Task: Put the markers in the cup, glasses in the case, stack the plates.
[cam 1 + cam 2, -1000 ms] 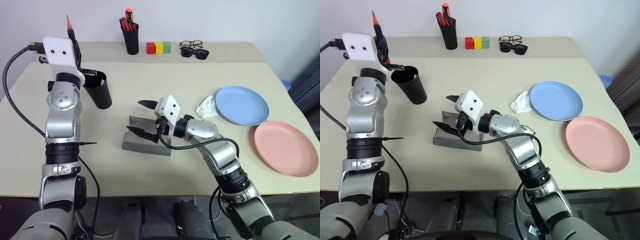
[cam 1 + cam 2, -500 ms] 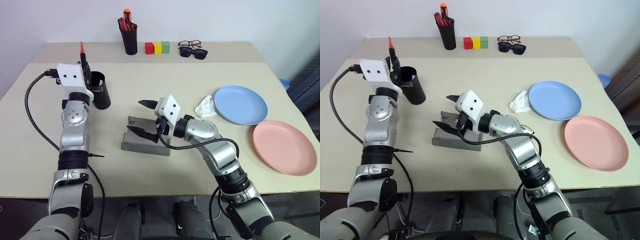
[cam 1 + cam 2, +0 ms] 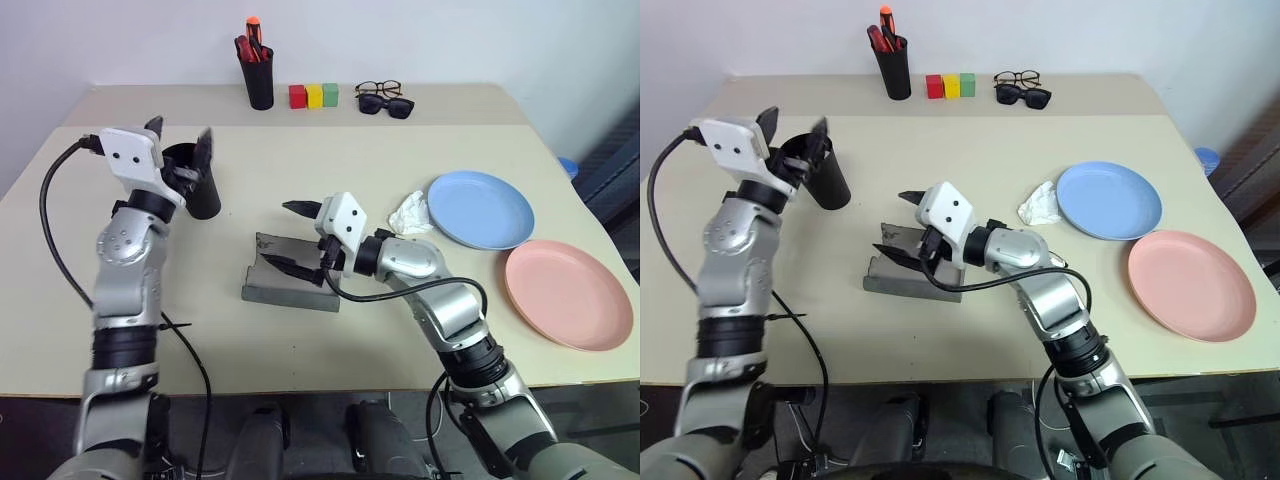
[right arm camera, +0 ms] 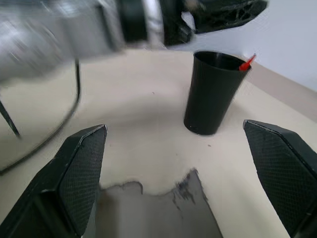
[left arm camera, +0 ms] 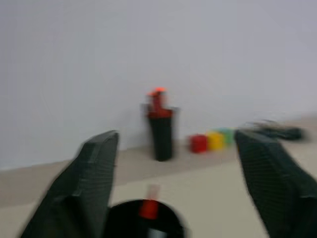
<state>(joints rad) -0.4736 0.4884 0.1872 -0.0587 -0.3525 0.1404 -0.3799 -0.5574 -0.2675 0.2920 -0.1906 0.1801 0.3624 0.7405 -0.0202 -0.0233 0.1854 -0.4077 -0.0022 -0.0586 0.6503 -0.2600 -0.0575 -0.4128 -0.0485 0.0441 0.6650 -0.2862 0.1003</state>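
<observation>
Black mesh-textured fingers of the left gripper stand spread wide and released, one to each side of the rim of the tall black cup, holding nothing. Directly below them, in the left wrist view, a red marker tip shows inside the cup mouth; the right wrist view shows the same red tip poking above the rim. The marker's long axis stands near upright, leaning on the cup wall. The white marker cannot be made out.

The right gripper has its fingers likewise parted and empty, one above and one low over the opened flap of the grey felt case, which lies mid-bench with its long side running across the robot's front. No spectacles are visible in the case.

Outward from there: the wire-frame glasses rest at the far edge of the bench, touching the black sunglasses, well apart from both grippers and far beyond the case. Judged on position, the right arm is the nearer to them, though it is engaged at the case.

The light blue plate and salmon pink plate lie side by side on the robot's right, unstacked, rims near each other. Crumpled white tissue sits just beside the blue plate.
</observation>
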